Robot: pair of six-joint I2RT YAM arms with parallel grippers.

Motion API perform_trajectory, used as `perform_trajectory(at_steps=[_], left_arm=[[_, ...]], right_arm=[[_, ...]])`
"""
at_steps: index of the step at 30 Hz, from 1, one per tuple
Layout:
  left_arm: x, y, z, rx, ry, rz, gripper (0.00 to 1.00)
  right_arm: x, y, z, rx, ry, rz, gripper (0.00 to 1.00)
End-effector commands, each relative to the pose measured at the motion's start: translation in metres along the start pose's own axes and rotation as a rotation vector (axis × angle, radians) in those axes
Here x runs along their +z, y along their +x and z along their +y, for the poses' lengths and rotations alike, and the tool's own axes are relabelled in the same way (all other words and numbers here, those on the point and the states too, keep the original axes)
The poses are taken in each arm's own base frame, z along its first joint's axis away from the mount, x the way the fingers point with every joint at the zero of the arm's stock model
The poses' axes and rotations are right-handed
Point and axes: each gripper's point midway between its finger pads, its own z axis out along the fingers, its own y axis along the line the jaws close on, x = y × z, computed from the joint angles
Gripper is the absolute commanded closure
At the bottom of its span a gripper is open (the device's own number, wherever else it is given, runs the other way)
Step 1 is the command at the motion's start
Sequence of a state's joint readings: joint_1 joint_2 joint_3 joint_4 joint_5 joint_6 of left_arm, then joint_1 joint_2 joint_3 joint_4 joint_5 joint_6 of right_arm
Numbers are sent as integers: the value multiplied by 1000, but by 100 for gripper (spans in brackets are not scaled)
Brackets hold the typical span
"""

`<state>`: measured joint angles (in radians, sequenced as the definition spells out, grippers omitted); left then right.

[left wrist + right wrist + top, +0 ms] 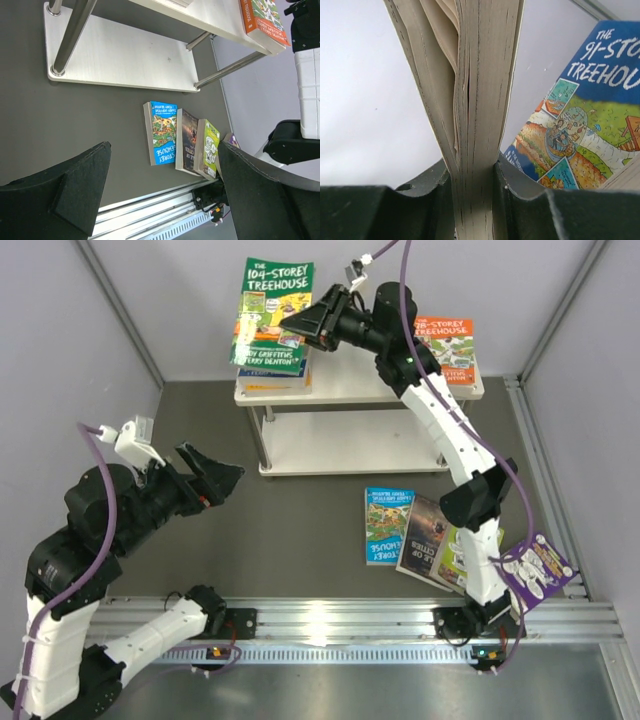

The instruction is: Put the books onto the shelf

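My right gripper (300, 328) is shut on a green book (275, 312) and holds it over a small stack of books (272, 378) at the left end of the shelf (350, 390). The right wrist view shows that green book's page edges (475, 115) clamped between the fingers (520, 190), with a blue book (582, 130) below. An orange book (445, 345) lies on the shelf's right end. On the floor lie a blue book (388, 525), a dark brown book (424, 540), a lime book (456, 560) and a purple book (535, 568). My left gripper (207, 480) hangs open and empty at the left.
The shelf's lower board (120, 55) is bare between its metal legs (72, 35). The right arm (470, 480) stretches over the floor books. Grey walls close in left, right and behind. An aluminium rail (340, 620) runs along the near edge.
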<state>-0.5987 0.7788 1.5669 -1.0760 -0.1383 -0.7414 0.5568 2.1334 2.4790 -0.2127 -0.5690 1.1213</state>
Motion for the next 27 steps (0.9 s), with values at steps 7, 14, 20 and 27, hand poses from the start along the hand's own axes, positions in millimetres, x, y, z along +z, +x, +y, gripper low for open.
perform_trajectory(at_steps=[7, 14, 20, 27], left_arm=[[6, -7, 0, 43, -13, -21, 7], [12, -5, 1, 54, -15, -18, 7], [15, -4, 2, 52, -14, -24, 7], [14, -2, 5, 33, -20, -31, 7]], right_arm=[[-22, -41, 62, -133, -151, -133, 79], [-18, -38, 48, -123, -124, -117, 72], [-16, -34, 37, -119, -100, -95, 60], [-16, -31, 25, -113, -65, -89, 62]])
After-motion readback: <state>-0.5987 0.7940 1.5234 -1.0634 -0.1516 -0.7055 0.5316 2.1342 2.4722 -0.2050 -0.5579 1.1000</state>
